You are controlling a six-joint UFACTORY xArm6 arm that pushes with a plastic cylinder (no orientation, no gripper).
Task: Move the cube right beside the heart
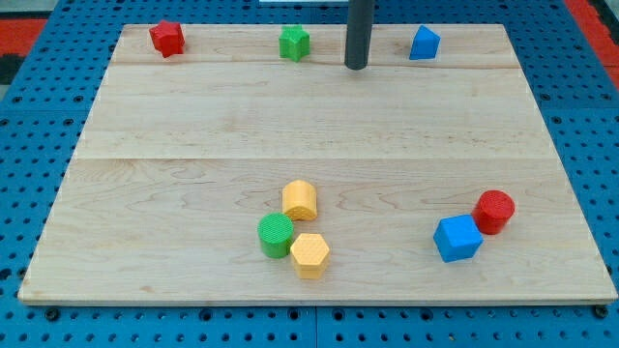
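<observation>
My tip [356, 66] rests near the view's top edge, between a green star-shaped block [295, 43] to its left and a blue pointed block [424, 43] to its right, touching neither. A blue cube [456, 238] sits at the lower right, touching a red cylinder [494, 211]. A yellow rounded block [300, 199], which looks like a heart, sits at the lower middle. The tip is far from both the blue cube and the yellow heart-like block.
A green cylinder [276, 235] and a yellow hexagon [309, 255] huddle just below the yellow heart-like block. A red angular block [167, 38] sits in the top left corner. The wooden board [193, 126] lies on a blue pegboard.
</observation>
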